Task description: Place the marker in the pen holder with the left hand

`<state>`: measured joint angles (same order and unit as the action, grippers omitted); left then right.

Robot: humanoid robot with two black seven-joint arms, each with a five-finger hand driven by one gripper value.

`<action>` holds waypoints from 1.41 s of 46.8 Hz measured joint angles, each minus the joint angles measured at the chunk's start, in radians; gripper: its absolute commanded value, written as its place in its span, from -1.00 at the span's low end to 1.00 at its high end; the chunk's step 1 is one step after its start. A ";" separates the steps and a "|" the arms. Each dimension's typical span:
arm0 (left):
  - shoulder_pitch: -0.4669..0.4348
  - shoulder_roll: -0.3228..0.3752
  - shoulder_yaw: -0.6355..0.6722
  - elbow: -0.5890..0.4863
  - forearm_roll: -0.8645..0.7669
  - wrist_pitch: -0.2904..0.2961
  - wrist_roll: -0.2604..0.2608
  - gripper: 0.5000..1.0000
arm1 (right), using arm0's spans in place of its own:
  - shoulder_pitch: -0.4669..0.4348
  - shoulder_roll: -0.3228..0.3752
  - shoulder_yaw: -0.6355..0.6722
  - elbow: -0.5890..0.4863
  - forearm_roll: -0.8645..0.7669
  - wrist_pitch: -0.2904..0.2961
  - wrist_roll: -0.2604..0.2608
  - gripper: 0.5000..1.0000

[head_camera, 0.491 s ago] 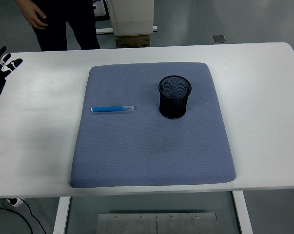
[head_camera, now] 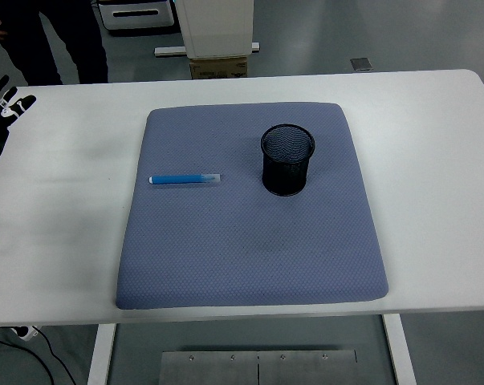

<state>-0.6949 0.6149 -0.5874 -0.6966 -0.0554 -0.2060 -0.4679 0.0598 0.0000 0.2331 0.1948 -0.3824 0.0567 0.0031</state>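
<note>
Grey workshop floor shows beyond a long white bench, and on the bench lies a blue-grey padded mat with rounded corners and a fine dimpled weave. At the picture's top left a person in dark clothing stands behind the bench.

On the mat's left half lies the marker, flat on its side and roughly parallel to the bench's near edge: a slim blue barrel with a paler, whitish end pointing toward the pen holder. That holder is a black wire-mesh cylinder standing upright on the mat, mouth open to the top, apart from the marker with bare mat between them.

The left robot hand sits at the left edge of the picture, well apart from the marker, its black-and-white fingers spread and holding nothing. The right robot hand is out of view.

By its look the marker should be light, stiff and smooth (a plastic barrel, likely to roll or slip under a loose pinch). A grasp around mid-barrel, fingers across its length, seems safest, and the soft mat should give a little under the fingertips. The mesh holder looks light too, so a clumsy drop against its rim could tip it.
</note>
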 measured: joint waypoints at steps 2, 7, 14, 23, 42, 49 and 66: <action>-0.001 0.000 0.000 0.000 0.001 0.000 0.000 1.00 | 0.000 0.000 0.000 0.000 0.000 0.000 0.000 1.00; -0.004 0.001 0.001 0.000 0.009 -0.005 0.001 1.00 | 0.000 0.000 0.000 0.000 0.000 0.000 0.000 1.00; 0.000 -0.006 0.000 0.000 0.002 -0.006 0.001 1.00 | 0.000 0.000 0.000 0.000 0.000 0.000 0.000 1.00; 0.002 -0.008 0.000 0.000 0.001 -0.019 0.001 1.00 | 0.000 0.000 0.000 0.000 0.000 0.000 0.000 1.00; -0.068 0.028 0.142 0.000 0.039 -0.024 0.003 1.00 | 0.000 0.000 0.000 0.000 0.000 0.000 0.000 1.00; -0.154 0.048 0.309 0.001 0.041 -0.020 0.003 1.00 | 0.000 0.000 0.000 0.000 0.000 0.000 0.000 1.00; -0.327 0.049 0.511 -0.013 0.164 -0.010 0.062 1.00 | 0.000 0.000 0.000 0.000 0.000 0.000 0.000 1.00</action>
<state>-1.0218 0.6637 -0.0760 -0.7099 0.1088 -0.2164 -0.4063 0.0602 -0.0001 0.2327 0.1947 -0.3820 0.0565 0.0030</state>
